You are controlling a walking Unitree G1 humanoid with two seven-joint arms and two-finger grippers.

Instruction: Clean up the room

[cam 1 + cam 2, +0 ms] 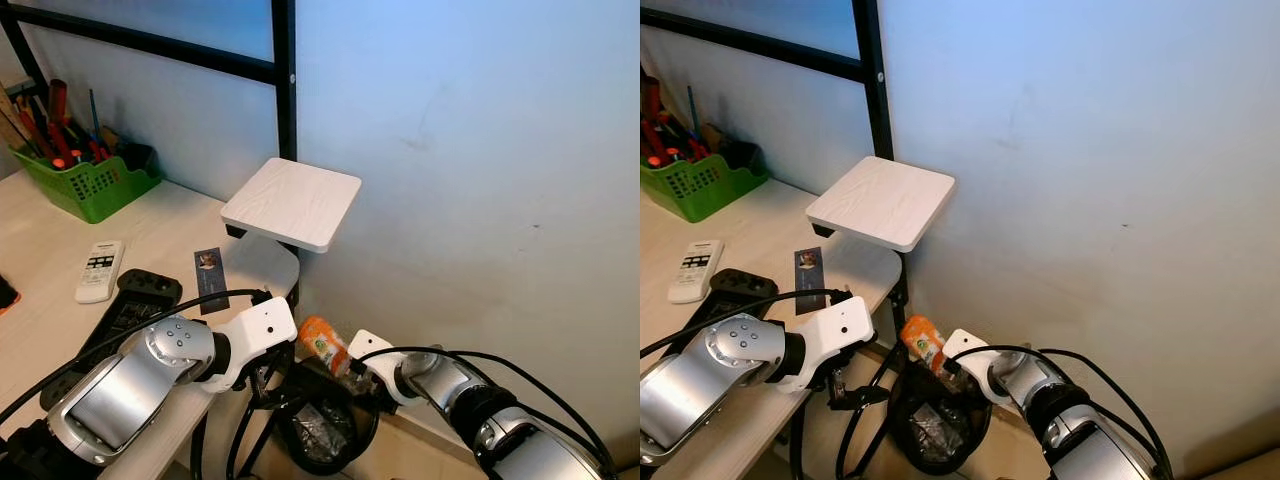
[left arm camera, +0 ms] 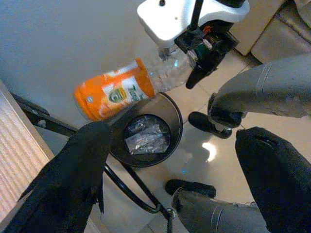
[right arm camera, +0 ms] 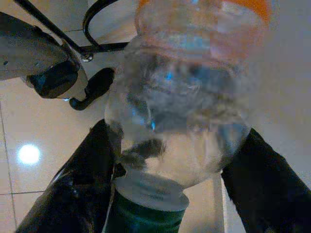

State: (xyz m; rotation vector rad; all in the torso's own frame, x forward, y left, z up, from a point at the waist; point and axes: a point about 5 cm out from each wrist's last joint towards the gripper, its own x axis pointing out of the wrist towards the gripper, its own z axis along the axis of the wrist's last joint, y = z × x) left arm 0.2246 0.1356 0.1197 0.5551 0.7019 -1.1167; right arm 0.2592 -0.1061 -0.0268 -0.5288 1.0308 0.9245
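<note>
Lower left of frame: left gripper (image 2: pixel 170 179), fingers spread wide, holding nothing. Lower centre: orange-labelled bottle (image 1: pixel 322 343) above the black waste bin (image 1: pixel 325 425). Lower right: right gripper (image 3: pixel 170 194), fingers clamping the bottle's neck.

A bottle (image 1: pixel 323 343) is hanging over a bin (image 1: pixel 325 425), which is sitting on the floor at the desk's (image 1: pixel 60 320) three o'clock. On the desk, a remote (image 1: pixel 99 270) is lying at nine o'clock from a card (image 1: pixel 209 280), with a basket (image 1: pixel 85 185) at eleven o'clock.
</note>
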